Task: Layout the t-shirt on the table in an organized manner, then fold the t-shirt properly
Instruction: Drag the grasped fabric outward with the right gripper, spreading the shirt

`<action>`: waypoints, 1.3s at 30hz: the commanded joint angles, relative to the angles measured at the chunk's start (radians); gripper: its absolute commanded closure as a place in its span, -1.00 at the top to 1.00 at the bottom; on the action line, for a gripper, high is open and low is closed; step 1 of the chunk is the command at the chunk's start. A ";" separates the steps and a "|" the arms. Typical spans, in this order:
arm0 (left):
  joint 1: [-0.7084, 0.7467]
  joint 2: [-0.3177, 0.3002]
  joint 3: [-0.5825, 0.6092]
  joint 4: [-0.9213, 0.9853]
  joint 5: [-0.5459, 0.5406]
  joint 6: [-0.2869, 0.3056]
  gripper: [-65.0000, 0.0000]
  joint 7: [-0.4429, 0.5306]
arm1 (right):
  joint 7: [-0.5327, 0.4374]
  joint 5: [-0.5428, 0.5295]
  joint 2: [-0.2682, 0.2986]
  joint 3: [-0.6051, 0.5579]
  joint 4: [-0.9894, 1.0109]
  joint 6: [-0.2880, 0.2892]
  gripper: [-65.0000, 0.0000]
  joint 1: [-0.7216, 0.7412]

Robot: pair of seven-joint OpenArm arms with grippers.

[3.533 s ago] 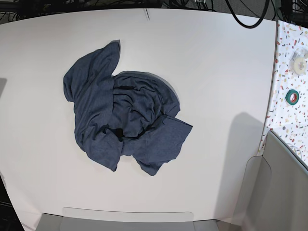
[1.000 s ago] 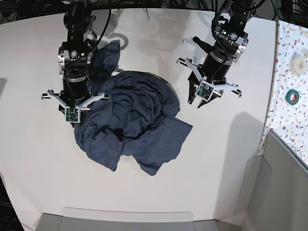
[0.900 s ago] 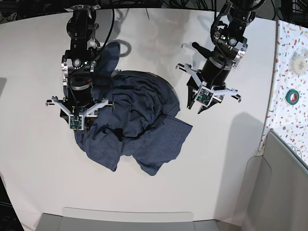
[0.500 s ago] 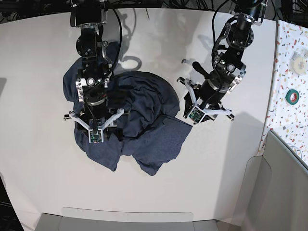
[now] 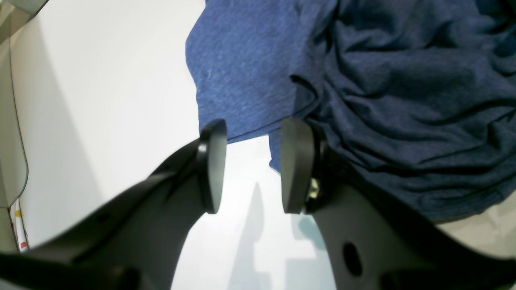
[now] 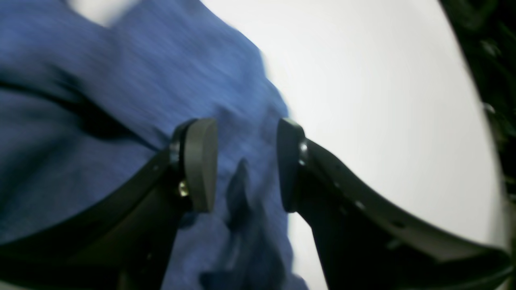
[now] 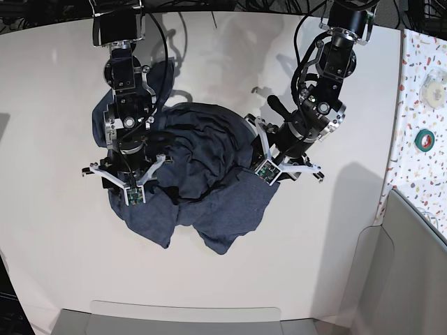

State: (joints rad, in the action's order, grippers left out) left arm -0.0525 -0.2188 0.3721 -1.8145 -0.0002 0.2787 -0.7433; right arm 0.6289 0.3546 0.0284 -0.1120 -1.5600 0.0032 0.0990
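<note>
— Looking at the tabletop (image 7: pixel 328 84), why are both arms down on that heap?

— My guess is each is after an edge to pull outward. The t-shirt (image 7: pixel 188 174) lies crumpled a little left of the tabletop's middle, clear of every edge, so it has to be spread before any fold.

— Where does the left gripper (image 5: pixel 252 165) sit?

— At the heap's right-hand border in the base view. Its jaws stand apart, with bare tabletop and a flat hem of cloth showing between the pads; nothing is pinched yet.

— And the right gripper (image 6: pixel 244 165)?

— Over the cloth's left part, near its outer edge. Jaws apart too, blue fabric visible in the gap, though the picture is blurred and I cannot tell whether the pads touch it.

— Count things for me.

— One garment, two arms, two grippers. Beyond the tabletop's right edge, on a speckled strip (image 7: pixel 422 105), two rolls of tape: one pale (image 7: pixel 434 88), one green (image 7: pixel 424 139).

— No lettering showing?

— None that I can see.
</note>
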 commanded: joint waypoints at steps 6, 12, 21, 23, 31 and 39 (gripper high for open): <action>0.036 -0.004 -0.003 -0.024 0.001 -0.006 -0.31 0.028 | -0.036 0.041 -0.008 -0.007 0.051 0.001 -0.25 0.074; 0.055 -0.003 -0.003 -0.026 0.001 -0.008 -0.31 0.029 | -0.042 0.041 -0.023 -0.012 0.158 0.001 -0.25 0.143; 0.093 -0.004 -0.006 -0.075 0.001 -0.008 -0.31 0.031 | -0.062 0.041 -0.035 -0.013 0.260 0.002 -0.73 0.203; 0.095 -0.004 -0.005 -0.081 0.001 -0.008 -0.31 0.031 | -0.076 0.041 -0.035 -0.013 0.307 0.005 -1.00 0.219; 0.096 -0.004 -0.005 -0.080 -0.001 -0.008 -0.31 0.031 | -0.082 0.042 -0.003 0.160 0.266 0.008 -1.00 0.235; 0.096 -0.003 -0.005 -0.077 -0.001 -0.008 -0.31 0.032 | -0.076 0.044 -0.032 0.344 -0.020 0.008 -1.00 0.166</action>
State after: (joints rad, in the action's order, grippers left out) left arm 0.0578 -0.2188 0.3710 -1.8736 0.0006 0.2779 -0.7330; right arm 0.5789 0.3901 -0.0170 0.2268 -1.5635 0.0227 0.2420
